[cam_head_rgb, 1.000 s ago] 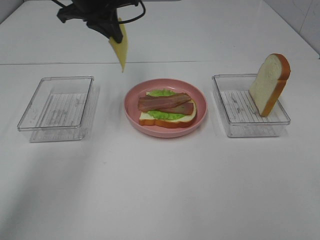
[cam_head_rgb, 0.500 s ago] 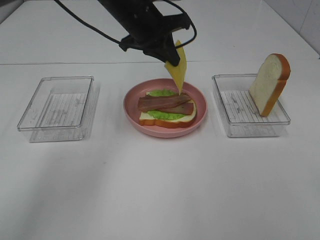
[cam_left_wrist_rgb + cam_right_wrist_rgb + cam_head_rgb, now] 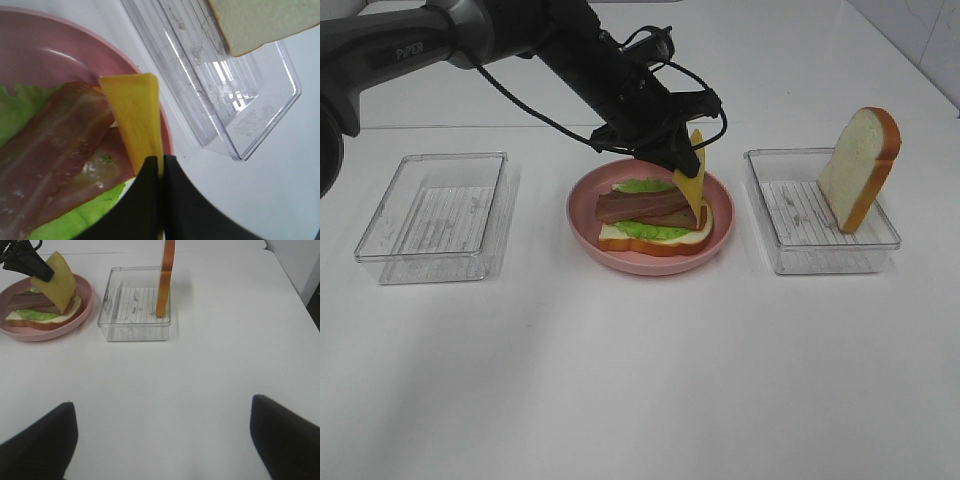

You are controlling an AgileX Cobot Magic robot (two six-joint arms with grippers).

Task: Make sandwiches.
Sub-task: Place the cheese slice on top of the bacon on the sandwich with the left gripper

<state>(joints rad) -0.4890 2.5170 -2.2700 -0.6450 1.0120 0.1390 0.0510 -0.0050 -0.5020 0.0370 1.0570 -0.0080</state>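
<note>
On the pink plate (image 3: 650,262) lies an open sandwich: a white bread slice with green lettuce and two bacon strips (image 3: 650,207). My left gripper (image 3: 677,165) is shut on the upper edge of a pale yellow cheese slice (image 3: 692,180), which hangs upright with its lower end on the right end of the bacon. The left wrist view shows the cheese (image 3: 136,117) pinched between the black fingertips (image 3: 150,185) over the bacon (image 3: 60,140). A second bread slice (image 3: 860,165) stands on edge in the right tray (image 3: 820,255). My right gripper (image 3: 165,440) is open and empty above bare table.
An empty clear tray (image 3: 435,215) sits left of the plate. The left arm and its cable (image 3: 570,60) reach in from the back left across the plate. The right tray (image 3: 135,325) holds only the upright bread (image 3: 166,277).
The left arm has swung right and down with the cheese, from behind the left tray to over the plate. The cheese's lower end now rests on the bacon.
</note>
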